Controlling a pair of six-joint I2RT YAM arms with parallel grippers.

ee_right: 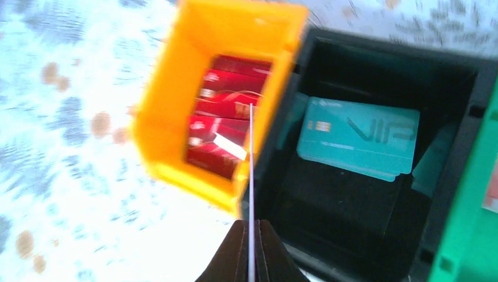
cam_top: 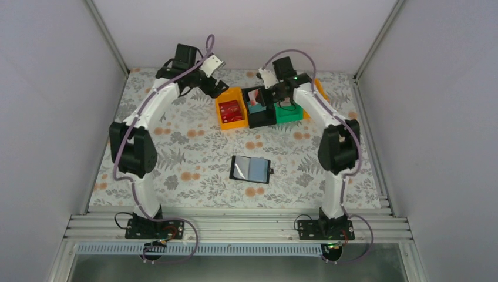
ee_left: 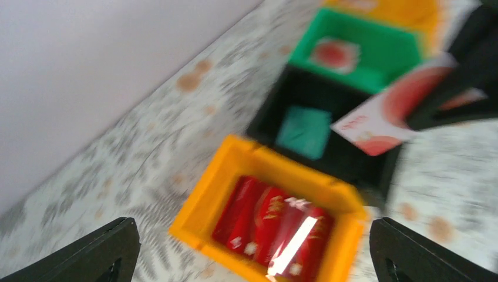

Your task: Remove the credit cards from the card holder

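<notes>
The card holder [cam_top: 251, 168] lies open on the floral table [cam_top: 176, 153], showing pale blue-grey inner faces and a small tab on its right edge. My right gripper [ee_right: 251, 235] is shut on a white and red credit card [ee_left: 387, 114], which appears edge-on as a thin line [ee_right: 251, 164] in the right wrist view. It hangs over the wall shared by the orange bin [ee_right: 170, 106] and the black bin [ee_right: 352, 200]. My left gripper [ee_left: 252, 235] stands open and empty above the orange bin [ee_left: 199, 205], its fingers [ee_left: 100, 252] far apart.
Red cards [ee_left: 273, 226] fill the orange bin [cam_top: 231, 114]. A teal VIP card [ee_right: 358, 138] lies in the black bin [cam_top: 261, 111]. A green bin [cam_top: 288, 111] with a card [ee_left: 332, 53] stands next to it, and another orange bin [cam_top: 320, 88] to the right of the green one. White walls enclose the table.
</notes>
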